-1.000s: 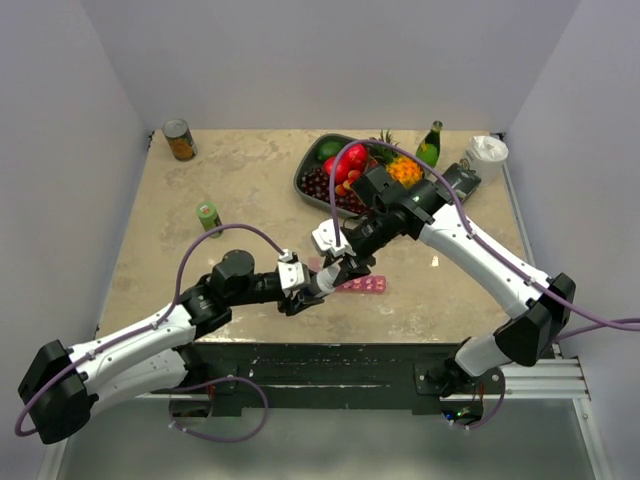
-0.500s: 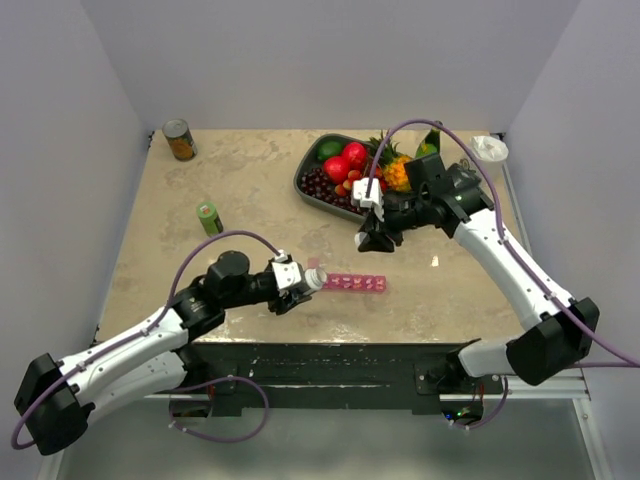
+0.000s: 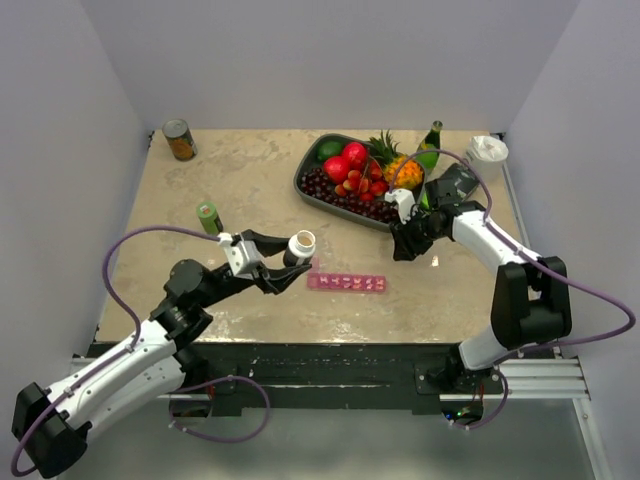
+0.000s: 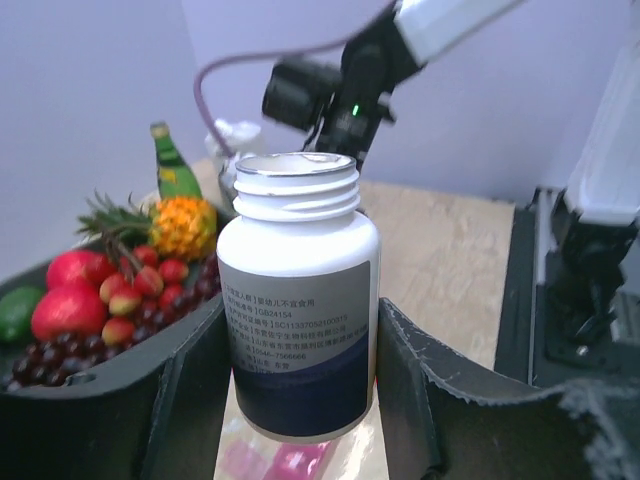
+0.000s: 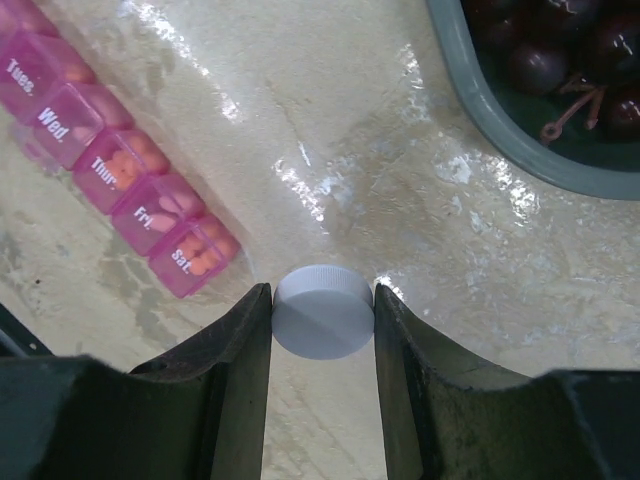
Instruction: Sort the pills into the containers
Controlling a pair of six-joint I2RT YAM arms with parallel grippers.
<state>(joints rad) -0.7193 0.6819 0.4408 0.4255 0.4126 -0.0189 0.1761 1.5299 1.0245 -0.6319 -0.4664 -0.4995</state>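
Change: the left pincer [image 3: 297,256] and right pincer [image 3: 405,246], together over the strip a second ago, now stand well apart.
Left pincer: clamped on the upright, uncapped white bottle [image 4: 298,330].
Right pincer: closed narrowly on the white cap [image 5: 322,325], beside the fruit tray [image 3: 305,186].
Containers [image 3: 346,283]: pink translucent strip with day labels and orange pills [image 5: 195,262] inside, lying mid-way along the table's [image 3: 250,180] near edge.
Cut off: the strip's far end, in the right wrist view.

Bright, even light is filling the views
Glare is streaking the tabletop [image 5: 300,170] centre; lower-frame jaws are blurring.
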